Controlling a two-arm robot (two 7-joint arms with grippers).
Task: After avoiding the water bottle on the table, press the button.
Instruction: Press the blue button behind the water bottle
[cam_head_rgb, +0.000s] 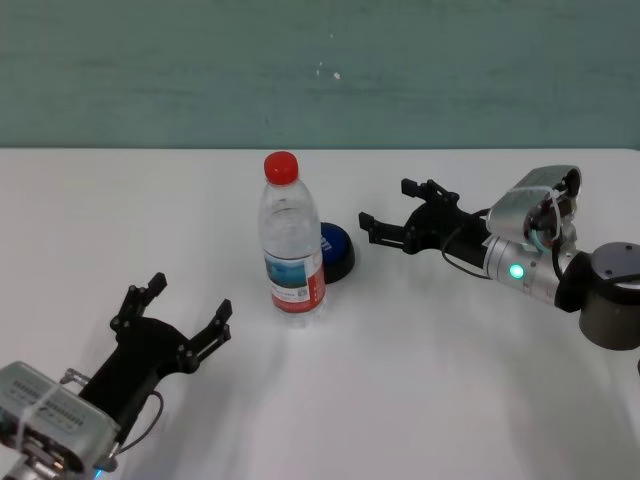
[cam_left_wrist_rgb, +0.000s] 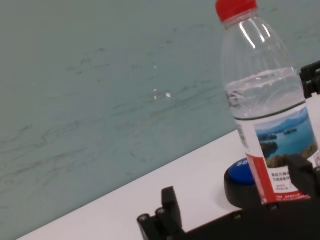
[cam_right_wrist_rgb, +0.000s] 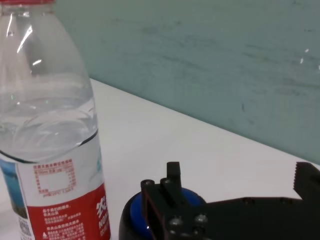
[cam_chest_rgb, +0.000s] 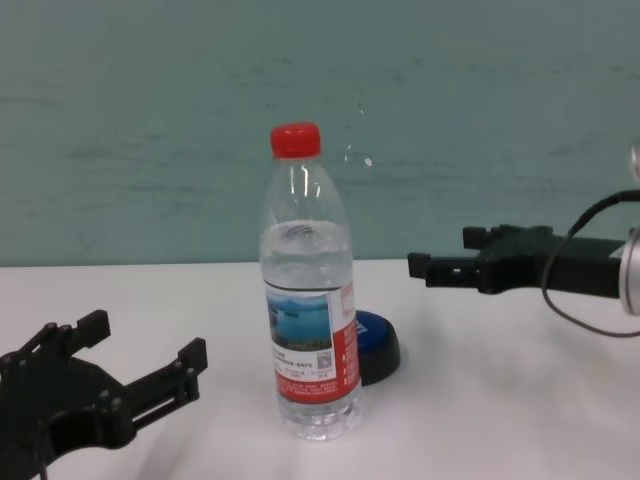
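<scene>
The button (cam_head_rgb: 334, 251) sits on the white tabletop (cam_head_rgb: 450, 360), just behind and to the right of the water bottle (cam_head_rgb: 291, 240), so close that the bottle's base hides its left edge in the head view. The bottle stands upright, with its long axis vertical, and it is much taller than the low blue dome.

The right gripper (cam_head_rgb: 386, 222) is the nearer one. It hangs in the air just to the right of the button and somewhat above it, pointing left toward the bottle, with its jaws apart. Between its tips and the button nothing stands in the way; the bottle lies beyond the button on that line. So I judge that the coming move should go a little left and then down onto the dome, and should stop before reaching the bottle's side.

The left gripper (cam_head_rgb: 180, 320) hangs in the air near the front left of the tabletop, jaws spread wide. From there the bottle stands between it and the button, so this arm has the worse path.
</scene>
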